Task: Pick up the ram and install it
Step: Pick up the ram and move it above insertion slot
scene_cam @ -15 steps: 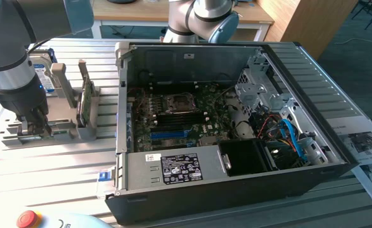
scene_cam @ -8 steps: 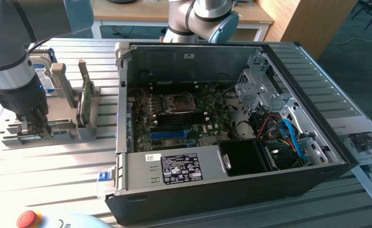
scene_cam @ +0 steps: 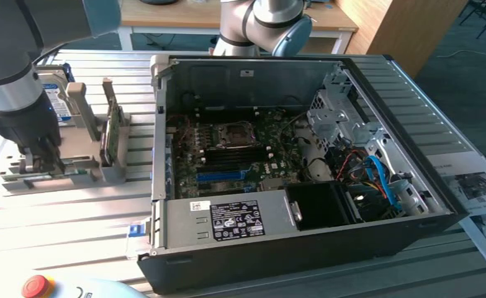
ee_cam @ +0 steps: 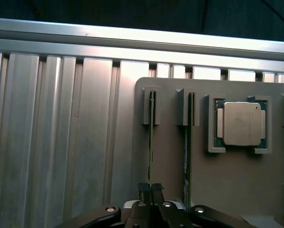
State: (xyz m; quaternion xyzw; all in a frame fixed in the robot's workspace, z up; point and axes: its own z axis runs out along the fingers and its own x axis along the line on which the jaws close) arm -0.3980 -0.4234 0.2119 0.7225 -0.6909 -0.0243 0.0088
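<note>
The gripper (ee_cam: 150, 187) is closed on the ram (ee_cam: 151, 142). In the wrist view its two dark fingertips (ee_cam: 144, 187) press on the thin green board from both sides, and the board is seen on its edge. The ram stands in a slot of the grey holder (ee_cam: 237, 190), and its far end sits between two small grey posts.

Just beside it, in the neighbour slot, stands a second thin board (ee_cam: 188, 142), also on edge. So there are two such boards, and one square processor (ee_cam: 241, 123) with a silver top in its own pocket of the holder.

In the exterior view the gripper (scene_cam: 37, 162) is low over the holder at the middle left of the frame. Near it stand one hard drive (scene_cam: 58, 99) with a blue label and one green card (scene_cam: 110, 133) on edge.

One open computer case (scene_cam: 309, 248) fills the centre. On the metal box inside is one black label (scene_cam: 237, 220) with white print and one small white sticker (scene_cam: 198, 205). I cannot read either of them. One red button (scene_cam: 36, 285) is at the lower left corner, and printed papers (scene_cam: 475, 186) lie at the right edge.
</note>
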